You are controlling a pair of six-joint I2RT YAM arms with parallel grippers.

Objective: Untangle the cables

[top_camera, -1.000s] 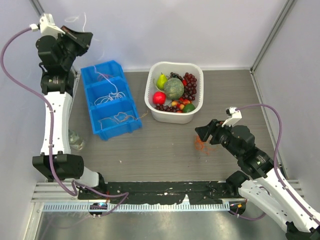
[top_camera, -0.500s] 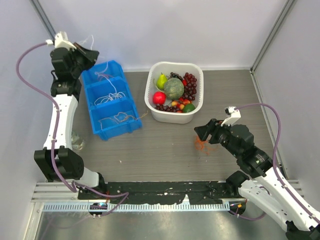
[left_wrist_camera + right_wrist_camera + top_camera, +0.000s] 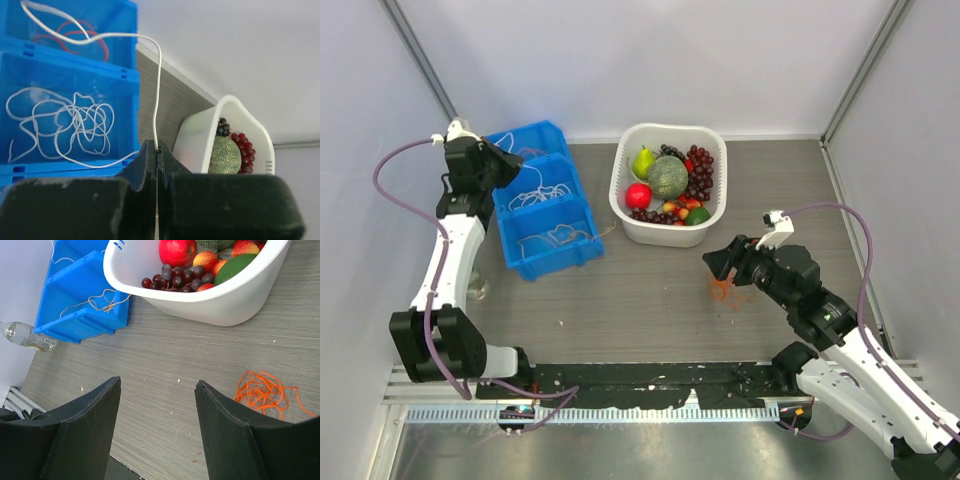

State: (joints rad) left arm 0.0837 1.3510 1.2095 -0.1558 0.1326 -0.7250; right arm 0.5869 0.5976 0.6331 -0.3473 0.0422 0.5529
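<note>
Though curved, cable (image 3: 158, 100) in left pincer (image 3: 157, 146)

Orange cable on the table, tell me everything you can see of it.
The orange cable is a thin cord bunched into a loose, flat tangle of small loops, with one strand trailing off sideways. It lies on the grey table near the white basket, just past the open right gripper. Nothing grips it.

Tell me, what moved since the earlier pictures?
The left gripper came down from high up to the blue bin, shut on a white cable that trails over it. The right gripper stayed open near the orange cable. Bin, fruit basket and bottle did not move.
</note>
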